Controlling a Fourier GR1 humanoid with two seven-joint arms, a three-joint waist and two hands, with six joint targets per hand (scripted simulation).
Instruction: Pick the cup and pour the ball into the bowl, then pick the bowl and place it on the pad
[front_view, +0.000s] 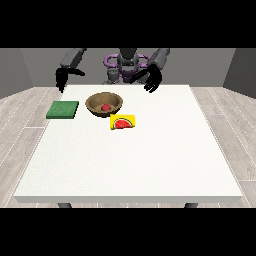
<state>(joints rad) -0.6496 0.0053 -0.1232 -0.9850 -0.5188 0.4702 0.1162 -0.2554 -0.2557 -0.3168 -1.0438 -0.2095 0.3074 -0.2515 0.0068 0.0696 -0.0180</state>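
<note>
A yellow cup (123, 122) printed with a watermelon slice (red, green-rimmed) lies on its side on the white table (150, 160); grey plank floor (230, 115) surrounds it.

The table (150, 165) presents a smooth, matt white top with a faint speckle, and the floor (20, 107) around it looks like pale wood planking with visible grain. Near the far edge of the table, the bowl (104, 104) has a brown, wood-like surface with a dull finish, the ball (105, 107) inside it is smooth and red, and the pad (63, 109) toward the far left corner is a matt dark green slab with a slightly rough, cloth-like texture. The yellow cup (123, 122) just beside the bowl lies on its side, with a printed watermelon slice, while both hands (151, 79) are matt black with a plastic look.
</note>
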